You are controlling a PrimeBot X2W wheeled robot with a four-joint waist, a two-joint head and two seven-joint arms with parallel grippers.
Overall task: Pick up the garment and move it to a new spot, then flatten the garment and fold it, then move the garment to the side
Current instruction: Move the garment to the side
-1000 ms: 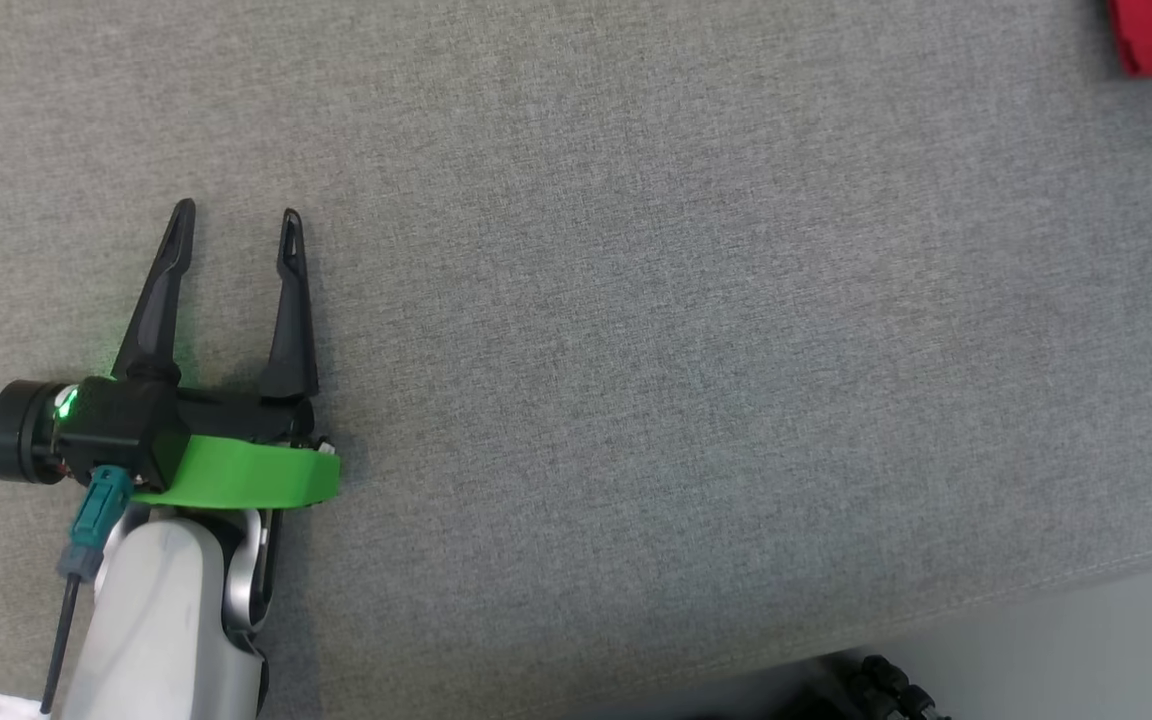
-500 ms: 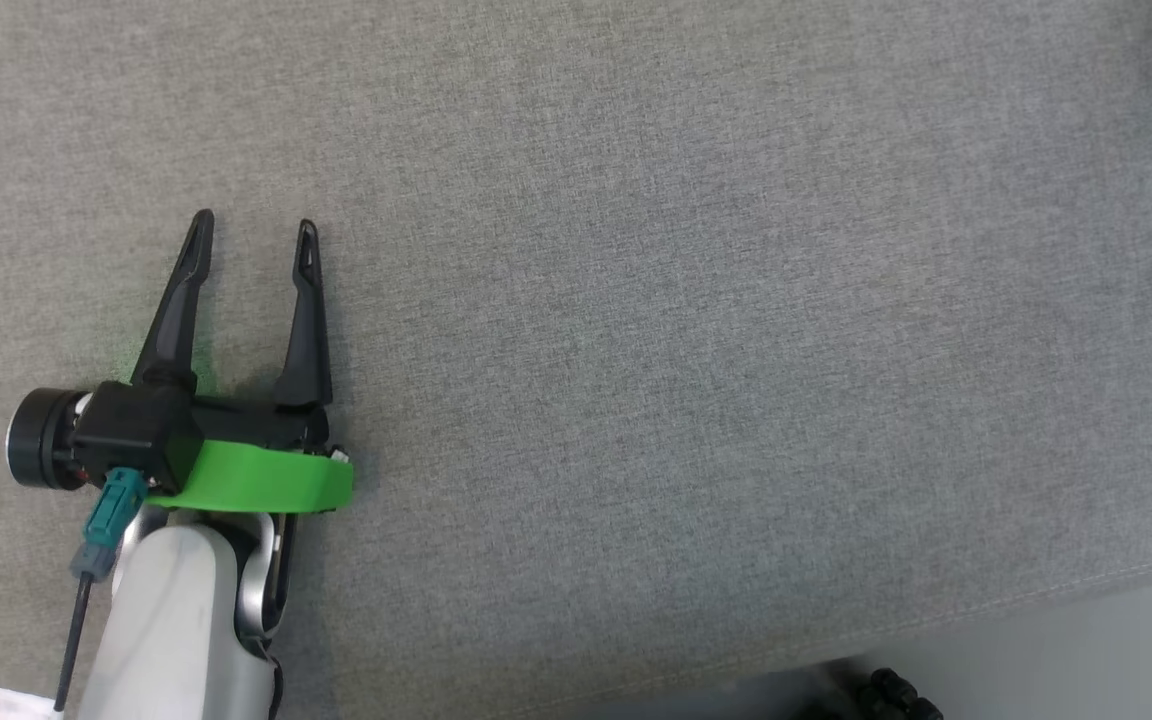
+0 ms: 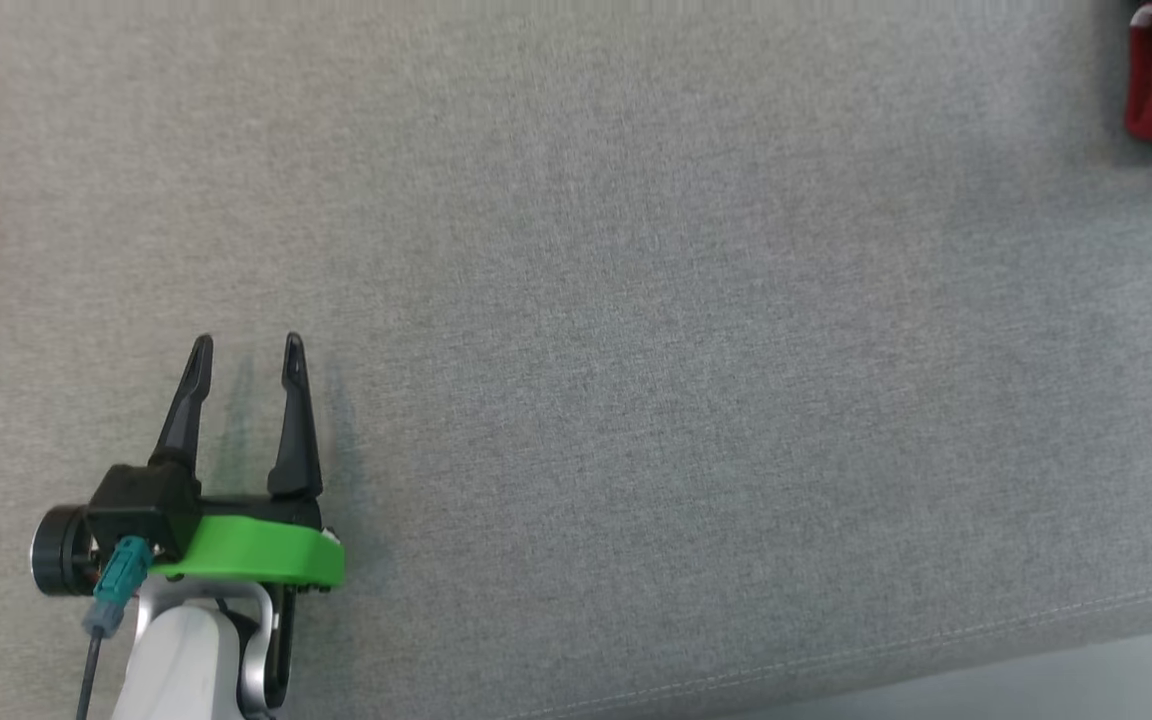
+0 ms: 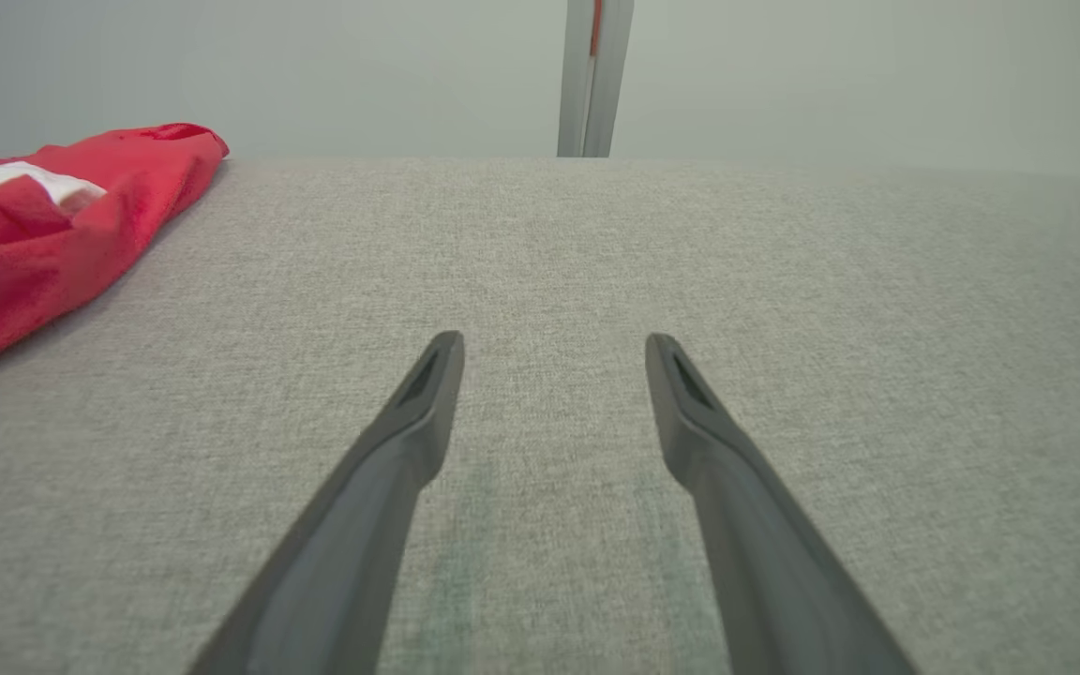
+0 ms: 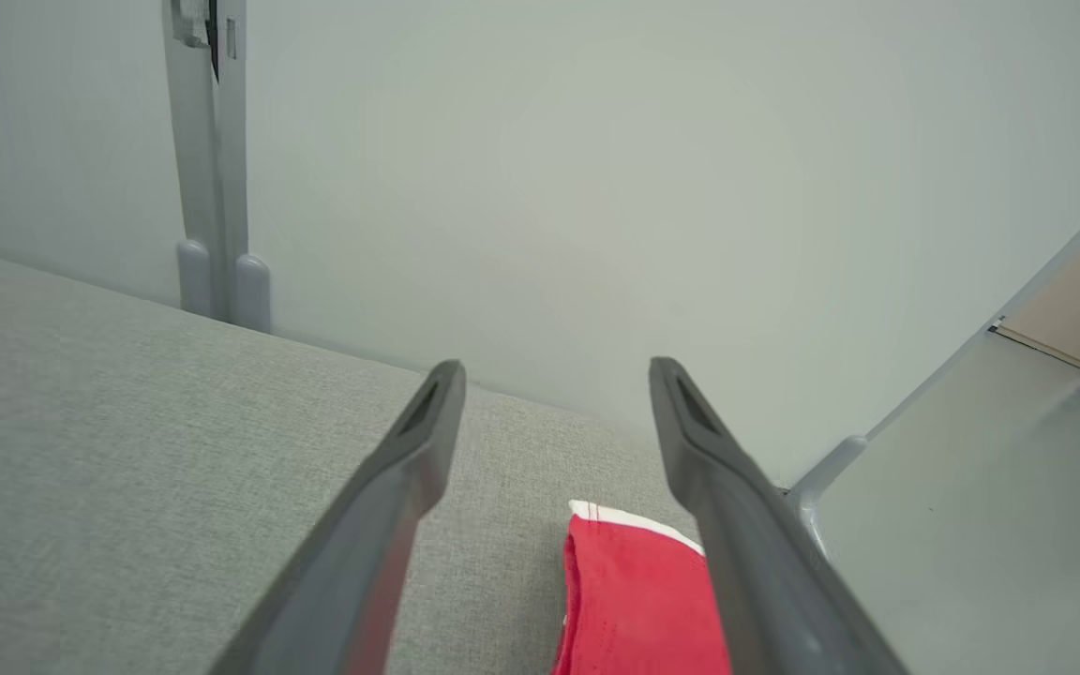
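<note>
At the right-hand margin of the grey fabric-covered worktop (image 3: 636, 350), the folded red garment (image 5: 634, 600) lies with its white-trimmed edge turned toward the back wall (image 5: 596, 187). It sits close to the worktop's side edge, well apart from the open central area. This location agrees with the task's final instruction, which calls for the garment to be set aside.

Right end effector (image 5: 556, 364): fingers spread apart, nothing between them. It hangs over the garment and appears clear of it (in the right wrist view the cloth shows between and below the two fingers). Judgement: the fingers are held wide so that the cloth is free of them and will not be dragged when the arm lifts.

Left end effector (image 3: 247, 342): fingers likewise apart and empty, low over bare fabric near the front left of the worktop. It is parked out of the way and plays no part at the right-hand margin.

A second red garment (image 4: 43, 234), bunched and showing a white patch, lies at the left margin, well apart from the left end effector. Whether it belongs to the task cannot be told.

Assessment: folding appears complete and the set-aside step nearly so. The next move calls for a straight upward retreat of the right arm, since a sideways sweep could catch the top layer and spoil the fold.
</note>
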